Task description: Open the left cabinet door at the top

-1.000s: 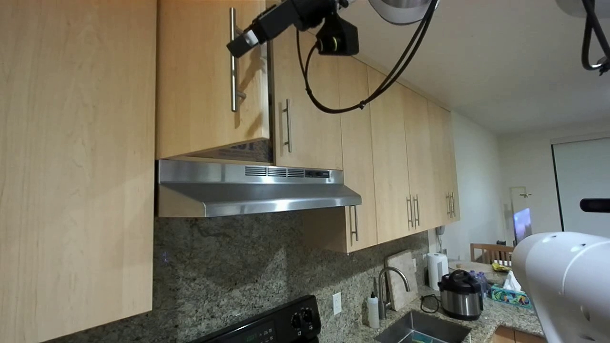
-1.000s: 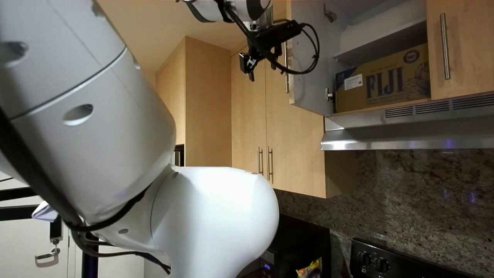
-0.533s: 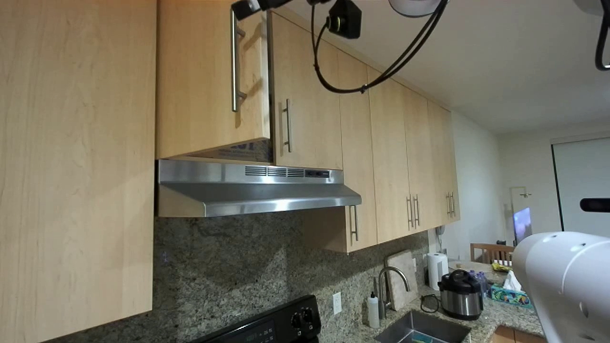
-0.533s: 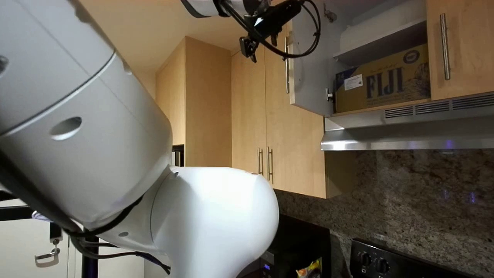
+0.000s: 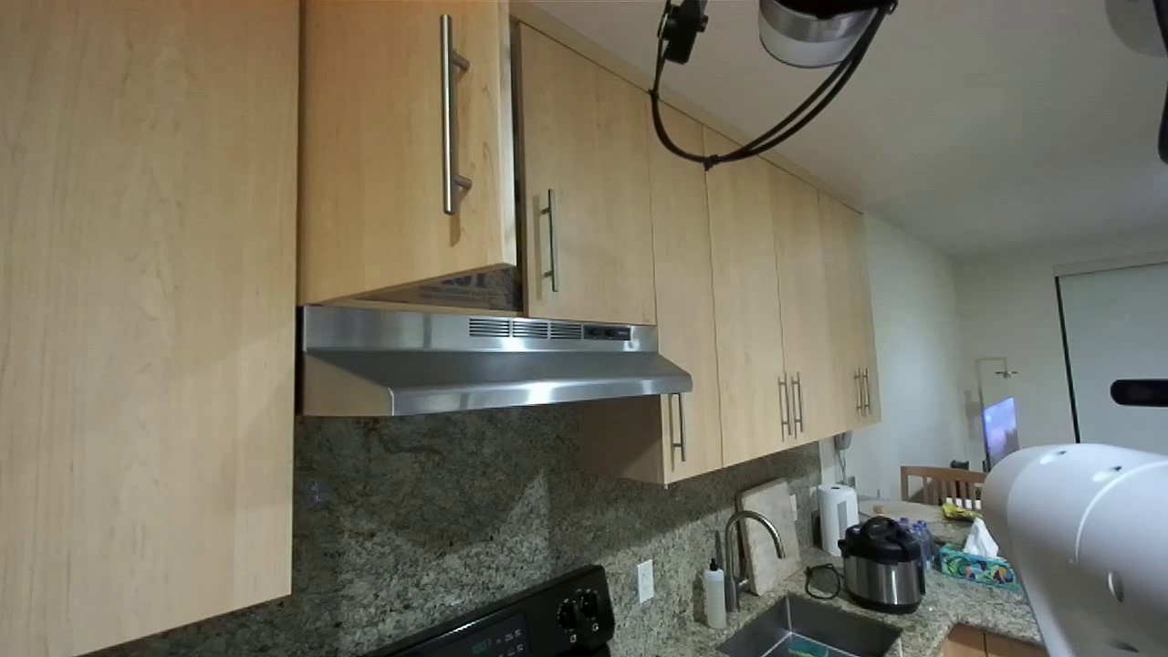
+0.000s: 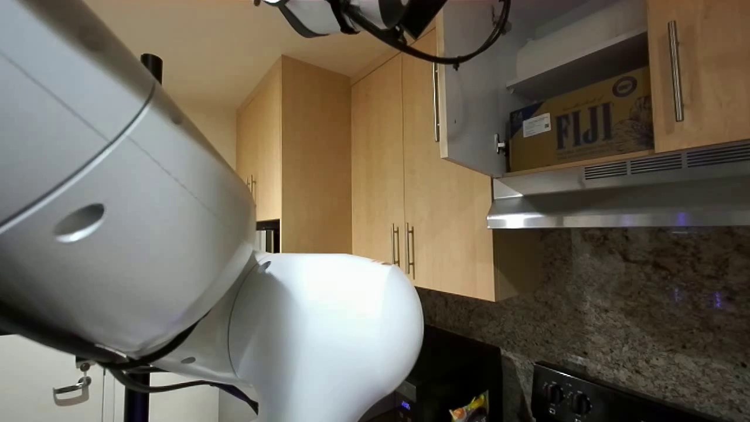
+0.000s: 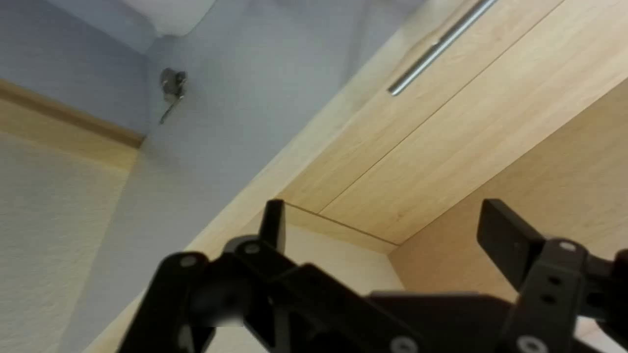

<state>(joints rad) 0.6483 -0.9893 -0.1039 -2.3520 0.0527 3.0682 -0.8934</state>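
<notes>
The left cabinet door point(image 5: 392, 155), light wood with a vertical steel bar handle point(image 5: 448, 119), stands swung open in both exterior views. Its grey inner face point(image 6: 471, 117) shows in an exterior view. The wrist view shows its inner face point(image 7: 235, 98), its free edge point(image 7: 289, 157) and a bar handle point(image 7: 441, 46) beyond that edge. My gripper point(image 7: 382, 215) is open with nothing between its fingers. Its left fingertip overlaps the line of the door's edge in the picture; I cannot tell whether they touch. The fingers are out of view above the first exterior view.
A FIJI box point(image 6: 586, 126) stands inside the opened cabinet. The shut twin door point(image 6: 703, 76) is beside it, above the steel range hood point(image 5: 493, 365). Longer doors point(image 6: 448, 205) adjoin the open door. A cable loop point(image 5: 712, 162) hangs from the wrist.
My gripper has risen away from beside the door's handle and out of the first exterior view. The wrist cable has moved up with it. The door stays open at the same angle.
</notes>
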